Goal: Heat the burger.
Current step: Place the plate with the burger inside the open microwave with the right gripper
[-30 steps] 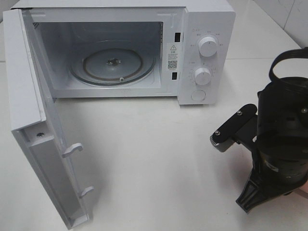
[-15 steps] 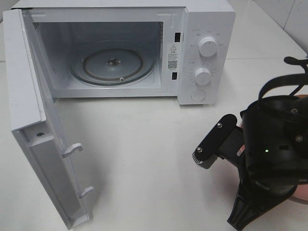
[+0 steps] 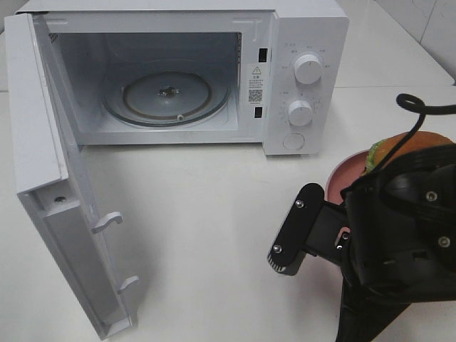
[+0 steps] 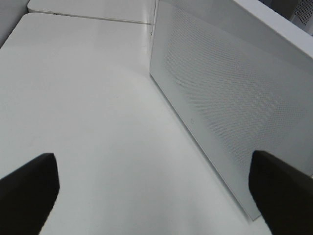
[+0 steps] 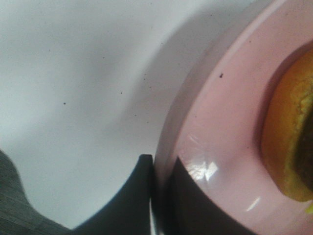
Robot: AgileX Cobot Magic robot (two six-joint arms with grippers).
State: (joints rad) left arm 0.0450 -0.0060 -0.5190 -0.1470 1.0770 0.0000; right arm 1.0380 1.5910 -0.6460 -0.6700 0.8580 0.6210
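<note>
The burger point(image 3: 420, 140) is sitting on a round pink plate point(image 3: 339, 179) toward the right side of the bench point(image 3: 206, 235), in front of and to the right of the microwave's control panel. In the high view only its rounded golden-brown bun and a fringe of green lettuce are showing. The right arm's black housing point(image 3: 402, 235) is covering the remainder and most of the plate, and a thin black cable point(image 3: 409, 102) is looping above the bun. In the right wrist view the bun's edge point(image 5: 288, 142) is lying well inside the glossy, smooth plate point(image 5: 220, 122).

The right gripper point(image 5: 160, 169) is pinching the plate's raised rim, with 1 dark finger on each side of it. Whether the plate is resting on the bench or raised off it cannot be told.

The white microwave point(image 3: 306, 28) is standing at the far side of the bench. Its door point(image 3: 39, 142) is hanging fully open to the left, 2 hooked latches projecting from its inner edge. Inside, a clear circular glass turntable point(image 3: 167, 96) is lying flat. The panel is carrying 2 round knobs point(image 3: 308, 68) and 1 round button point(image 3: 293, 141).

The left gripper point(image 4: 154, 186) is standing wide apart, holding nothing, above matte white bench beside the door's perforated outer face point(image 4: 220, 98).
</note>
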